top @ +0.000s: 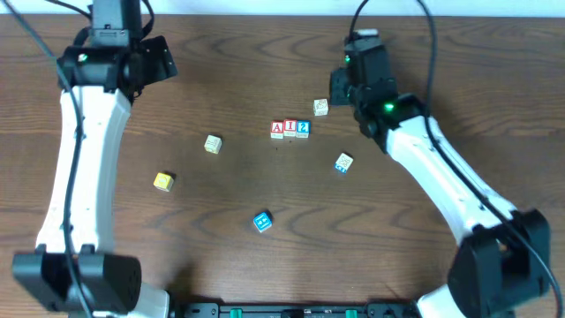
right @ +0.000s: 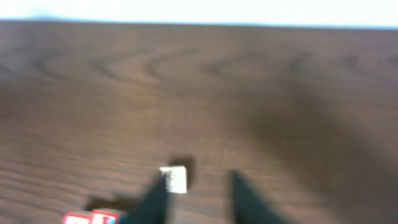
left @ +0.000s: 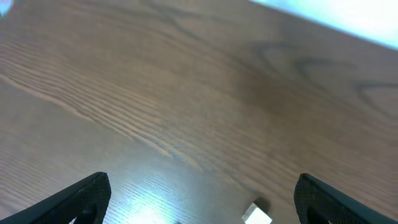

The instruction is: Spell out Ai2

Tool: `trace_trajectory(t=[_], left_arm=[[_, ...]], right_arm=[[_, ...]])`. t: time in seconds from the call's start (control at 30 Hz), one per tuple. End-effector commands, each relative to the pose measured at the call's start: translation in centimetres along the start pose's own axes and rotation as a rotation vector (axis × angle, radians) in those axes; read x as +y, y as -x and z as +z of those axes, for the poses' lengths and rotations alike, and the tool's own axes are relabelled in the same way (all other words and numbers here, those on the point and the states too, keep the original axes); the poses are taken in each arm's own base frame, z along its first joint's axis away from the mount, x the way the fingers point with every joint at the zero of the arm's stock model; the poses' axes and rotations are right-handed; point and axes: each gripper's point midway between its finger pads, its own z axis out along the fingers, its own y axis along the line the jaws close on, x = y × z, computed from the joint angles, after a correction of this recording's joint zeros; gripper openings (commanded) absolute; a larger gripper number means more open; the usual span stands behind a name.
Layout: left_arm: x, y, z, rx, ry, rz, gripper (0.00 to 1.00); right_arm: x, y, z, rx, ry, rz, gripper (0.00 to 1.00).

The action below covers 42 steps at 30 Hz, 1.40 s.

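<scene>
Nearest the robot's bases, a blue block (top: 262, 221) and a yellow block (top: 163, 181) lie loose on the counter (top: 221, 265). A blue-and-cream block (top: 343, 163) and a cream block (top: 213, 144) sit a little farther out, and none of the four looks needed. Beyond them, at mid-counter, the letter row (top: 290, 128) stands side by side and reads A, I, 2 in the overhead view. I judge the spelling done, with at most pulling the arms clear left to do. Whether the three blocks sit flush is too small to tell. Just past the 2 end is a far cream block (top: 320, 108), and near it hovers the right claw (right: 196, 200), fingers narrowly parted and holding nothing. Its view is blurred and crops the row at the bottom edge. Farthest out, on the left, the left claw (left: 204, 198) is spread wide and empty. A pale block (left: 256, 215) at its frame edge is cut off, and I cannot tell which one it is.
</scene>
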Motion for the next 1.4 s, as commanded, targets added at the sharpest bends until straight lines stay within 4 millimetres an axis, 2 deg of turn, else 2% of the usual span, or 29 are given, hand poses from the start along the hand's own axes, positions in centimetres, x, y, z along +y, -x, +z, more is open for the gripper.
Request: trace_trajectory(t=[0.0, 0.1, 0.33, 0.67, 1.0, 1.37], left_arm=[[0.2, 0.1, -0.9, -0.01, -0.006, 0.02, 0.95], [0.3, -0.1, -1.0, -0.002, -0.004, 0.022, 0.95], [0.4, -0.3, -0.9, 0.006, -0.002, 0.023, 0.95], [0.4, -0.3, -0.9, 0.006, -0.002, 0.016, 0.95], [0.4, -0.3, -0.9, 0.006, -0.002, 0.011, 0.95], [0.3, -0.3, -0.9, 0.005, -0.002, 0.011, 0.95]], right_arm=[[1.4, -1.5, 1.2, 0.055, 0.088, -0.025, 0.01], [3.5, -2.7, 2.5, 0.083, 0.19, -0.069, 0.01], [4.0, -6.5, 6.1, 0.181, 0.217, -0.074, 0.01], [4.9, -9.7, 8.5, 0.255, 0.271, -0.071, 0.01], [5.3, -11.3, 10.0, 0.281, 0.289, -0.068, 0.01], [4.8, -12.0, 10.5, 0.296, 0.267, -0.07, 0.01]])
